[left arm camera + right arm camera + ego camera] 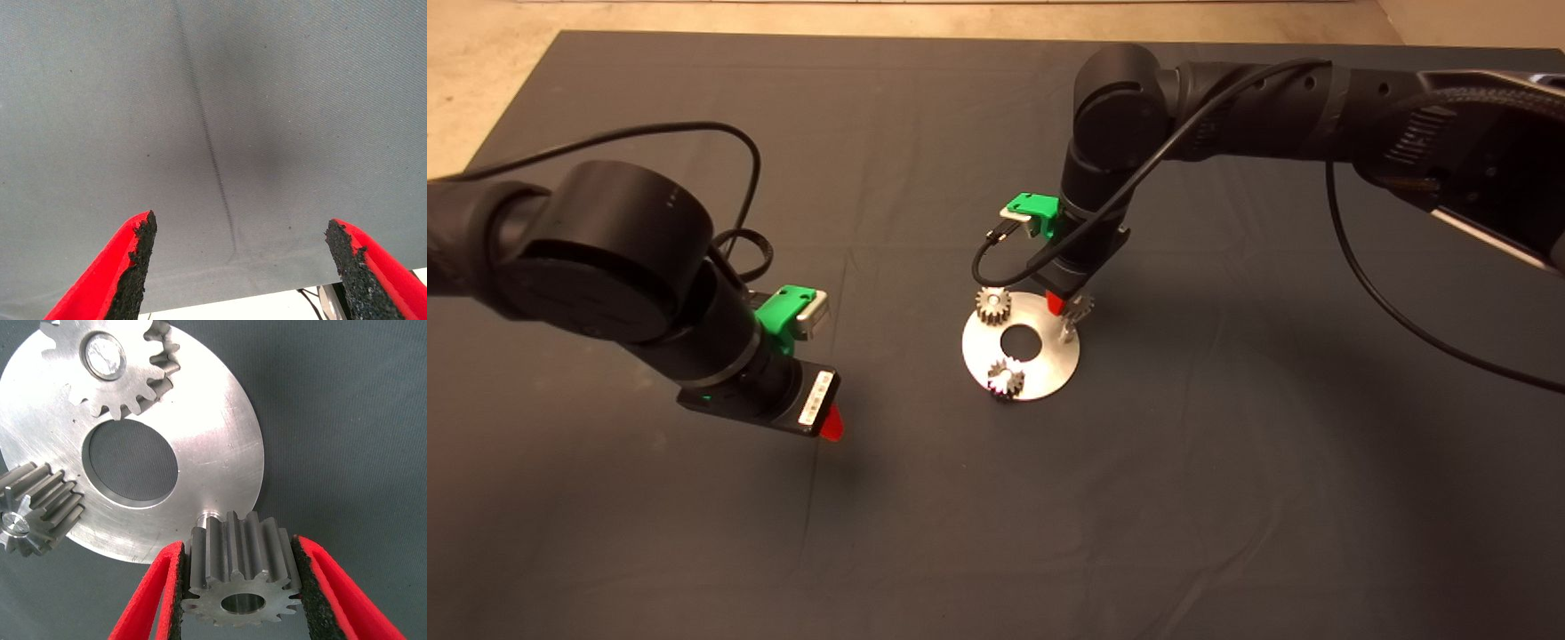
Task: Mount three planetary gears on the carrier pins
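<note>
**Last gear goes to the carrier**

The right gripper (240, 587) holds the third gear (241, 570) pinched by its toothed flanks between both black pads, poised at the edge of the silver disc (1049, 360) near the middle of the dark mat (1227, 498). In the right wrist view the gear's bore faces the camera and the one bare pin (208, 517) shows just behind and below it, a short stud standing at the disc's rim; gear and pin look close but not yet mated, and whether the bore sits squarely over the stud cannot be told from here. Two gears are already seated on their pins: one on the far side of the disc's centre hole (992, 305), the other on the near side (1005, 379), each with a pin end showing through its bore. The left gripper (240, 267) hangs over bare mat well to the left of the disc, its fingers spread wide and holding nothing.

By the look of it, the task is at its final placement. The next move appears to call for centring the bore over the free pin, keeping the gear level, and lowering it straight down; a small offset or tilt could leave the gear perched on the pin's top instead of sliding home.
</note>
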Robot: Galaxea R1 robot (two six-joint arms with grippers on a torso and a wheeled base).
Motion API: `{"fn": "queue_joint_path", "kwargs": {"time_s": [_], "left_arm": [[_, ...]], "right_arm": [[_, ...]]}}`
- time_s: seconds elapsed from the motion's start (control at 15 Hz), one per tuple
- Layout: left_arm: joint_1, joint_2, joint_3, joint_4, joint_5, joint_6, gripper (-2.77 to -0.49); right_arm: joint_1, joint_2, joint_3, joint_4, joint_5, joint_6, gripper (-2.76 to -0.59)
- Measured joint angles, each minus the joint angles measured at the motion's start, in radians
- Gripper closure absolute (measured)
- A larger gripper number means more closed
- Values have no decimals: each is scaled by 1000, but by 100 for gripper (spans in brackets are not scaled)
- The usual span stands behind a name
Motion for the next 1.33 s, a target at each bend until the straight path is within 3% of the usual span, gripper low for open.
{"fn": "queue_joint_path", "kwargs": {"time_s": [1.33], "left_arm": [[0, -11, 0, 0, 0, 0, -178]], "right_arm": [[-18, 1, 2, 4, 0, 3, -101]]}}
